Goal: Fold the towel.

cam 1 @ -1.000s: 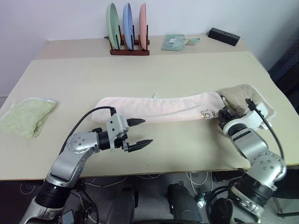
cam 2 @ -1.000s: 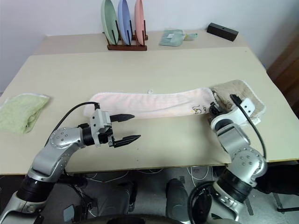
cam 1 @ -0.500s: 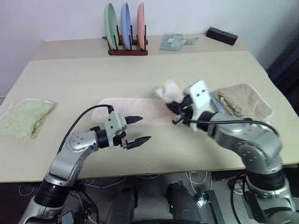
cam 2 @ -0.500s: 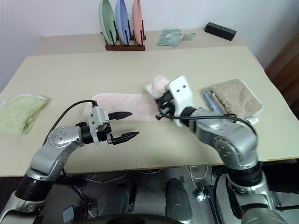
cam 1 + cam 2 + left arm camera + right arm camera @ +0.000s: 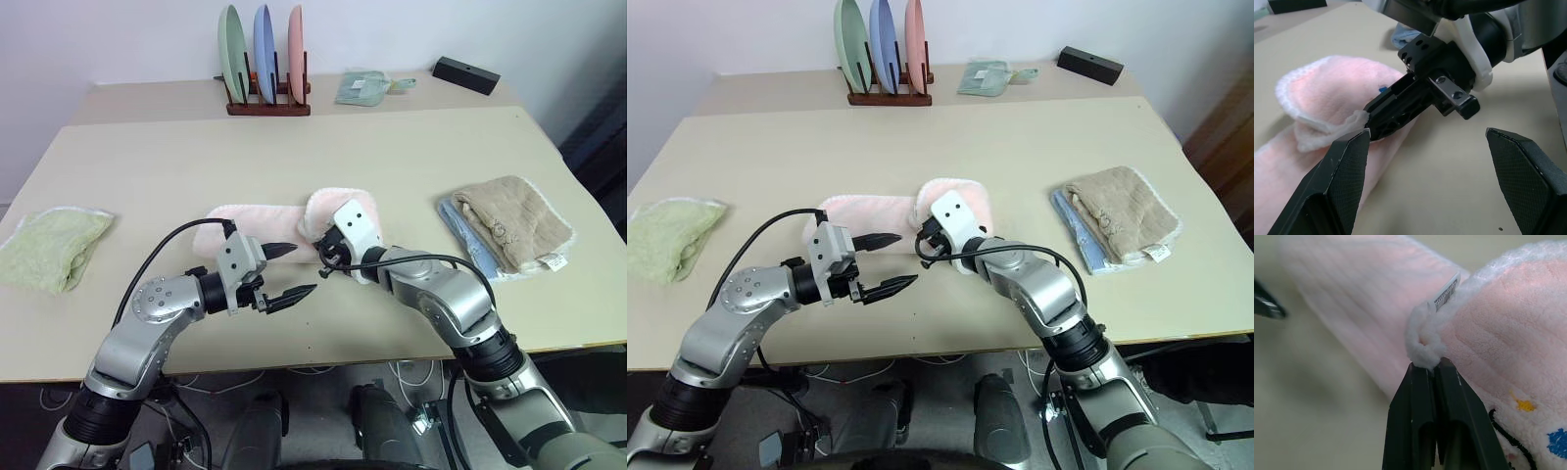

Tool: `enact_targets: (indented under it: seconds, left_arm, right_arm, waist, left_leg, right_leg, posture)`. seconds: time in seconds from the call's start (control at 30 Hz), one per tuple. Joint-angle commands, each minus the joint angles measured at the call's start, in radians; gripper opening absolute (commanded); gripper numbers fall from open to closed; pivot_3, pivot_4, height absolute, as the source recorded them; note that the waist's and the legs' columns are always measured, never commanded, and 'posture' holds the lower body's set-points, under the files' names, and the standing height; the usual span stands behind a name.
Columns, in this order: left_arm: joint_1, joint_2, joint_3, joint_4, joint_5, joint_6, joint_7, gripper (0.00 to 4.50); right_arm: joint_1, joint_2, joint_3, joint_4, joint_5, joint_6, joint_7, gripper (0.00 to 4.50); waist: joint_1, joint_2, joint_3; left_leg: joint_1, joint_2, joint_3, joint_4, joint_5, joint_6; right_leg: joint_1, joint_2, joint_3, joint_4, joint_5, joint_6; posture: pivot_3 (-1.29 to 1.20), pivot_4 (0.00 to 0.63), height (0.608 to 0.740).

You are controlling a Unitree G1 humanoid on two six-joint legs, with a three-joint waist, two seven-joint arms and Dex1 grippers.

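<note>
Towel point(image 5: 257, 223): pink strip at frame centre on the worktop point(image 5: 411, 166), long axis left–right, right end doubled over | Right tool point(image 5: 1431, 369): pinching the folded corner, jaws nearly together | Left tool point(image 5: 294, 273): open, empty, just below-left of that corner; nearer to it than to the free left end.

Hidden under the folded-over flap just behind the right claw point(image 5: 1432, 369): part of the towel point(image 5: 257, 221). Cut off at the edge in the left wrist view: both fingers point(image 5: 1337, 181) of the left claw point(image 5: 296, 271). Blurred beyond the right claw's tips: the far stretch of towel and the desk point(image 5: 1312, 396). Too small to read: the towel's label point(image 5: 1445, 291).
</note>
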Motion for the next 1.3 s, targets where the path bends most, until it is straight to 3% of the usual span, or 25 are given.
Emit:
enact_targets:
  seconds: [0.03,0.17,0.27,0.37,0.5,0.53,0.57,0.93,1.17,1.27,1.3]
  left_arm:
    - [-0.009,0.007,0.024,-0.038,-0.013,0.004,0.004,3.87]
    - [-0.007,0.014,0.046,-0.022,-0.018,0.002,0.008,3.87]
    - [0.003,0.022,0.072,-0.005,-0.019,-0.001,0.012,3.87]
    - [0.014,0.024,0.097,0.018,-0.016,-0.006,0.018,3.87]
    - [0.022,0.008,0.115,0.047,-0.013,-0.011,0.041,3.87]
    - [0.030,0.001,0.121,0.053,-0.017,-0.011,0.048,3.87]
    - [0.039,-0.003,0.125,0.057,-0.019,-0.012,0.052,3.87]
    - [0.131,-0.037,0.166,0.086,-0.006,-0.066,0.087,3.87]
    - [0.181,-0.046,0.208,0.042,-0.024,-0.042,0.143,3.87]
    - [0.220,-0.093,0.274,-0.010,-0.094,0.049,0.243,3.87]
    - [0.235,-0.118,0.306,-0.029,-0.137,0.097,0.288,4.12]
  right_arm:
    - [0.013,-0.019,-0.046,-0.113,0.013,-0.025,0.061,1.75]
    - [0.066,-0.111,-0.153,-0.259,0.063,-0.034,0.151,3.73]
    - [0.094,-0.167,-0.242,-0.307,0.103,-0.045,0.207,3.73]
    - [0.044,-0.121,-0.351,-0.209,0.114,-0.041,0.142,2.72]
    - [-0.021,-0.102,-0.279,-0.033,-0.027,-0.156,0.123,0.65]
    - [-0.042,-0.082,-0.252,0.029,-0.059,-0.202,0.127,0.23]
    - [-0.059,-0.064,-0.226,0.080,-0.089,-0.244,0.132,0.11]
    - [-0.071,0.085,-0.078,0.584,-0.286,-0.540,0.224,0.11]
    - [-0.073,0.092,-0.156,0.504,-0.264,-0.584,0.237,0.11]
    - [-0.089,0.060,-0.194,0.343,-0.225,-0.572,0.283,0.91]
    - [-0.094,0.040,-0.194,0.288,-0.223,-0.572,0.305,1.35]
  waist:
    - [0.001,0.000,0.000]
    - [0.006,0.000,0.000]
    - [0.016,0.000,0.000]
    - [0.015,0.000,0.000]
    - [0.018,0.000,0.000]
    - [0.018,0.000,0.000]
    - [0.017,-0.001,0.000]
    - [0.017,0.000,0.000]
    - [0.016,0.000,0.000]
    - [0.017,0.000,0.001]
    - [0.017,0.000,0.001]
  left_leg:
    - [0.000,0.000,0.000,0.000,0.000,0.000]
    - [0.000,0.000,0.000,0.000,0.000,0.000]
    - [0.000,0.000,0.000,0.000,0.000,0.000]
    - [0.000,0.000,0.001,0.000,0.000,0.000]
    - [0.000,0.000,0.001,0.000,0.000,0.000]
    - [0.000,0.000,0.001,0.000,0.000,0.000]
    - [0.000,0.000,0.001,0.000,0.000,0.000]
    - [0.000,0.000,0.001,-0.001,0.000,0.000]
    - [0.002,0.000,0.001,-0.001,0.000,0.000]
    - [0.001,0.000,0.001,-0.001,0.000,0.000]
    - [0.001,0.000,0.001,-0.001,0.000,0.000]
  right_leg:
    - [0.000,0.000,0.000,0.000,0.000,0.000]
    - [0.000,0.000,0.000,0.000,0.000,0.000]
    - [0.000,0.000,0.000,-0.001,0.000,0.000]
    - [0.000,0.000,0.000,-0.001,0.000,0.000]
    - [0.001,0.000,0.000,-0.002,0.000,0.000]
    - [0.001,0.000,0.000,-0.002,0.000,0.000]
    - [0.000,0.000,0.000,-0.002,0.000,0.000]
    - [0.001,0.000,0.000,-0.005,0.001,0.000]
    - [0.003,0.000,0.000,-0.005,0.001,0.000]
    - [0.002,0.000,0.001,-0.005,0.001,0.000]
    - [0.002,0.000,0.001,-0.005,0.001,0.000]
  posture:
    - [0.00,0.150,0.740]
    - [0.00,0.150,0.740]
    - [0.00,0.150,0.740]
    - [0.00,0.150,0.740]
    - [0.00,0.150,0.740]
    - [0.00,0.150,0.740]
    - [0.00,0.150,0.740]
    - [0.00,0.150,0.740]
    - [0.00,0.150,0.740]
    - [0.00,0.150,0.740]
    - [0.00,0.150,0.740]
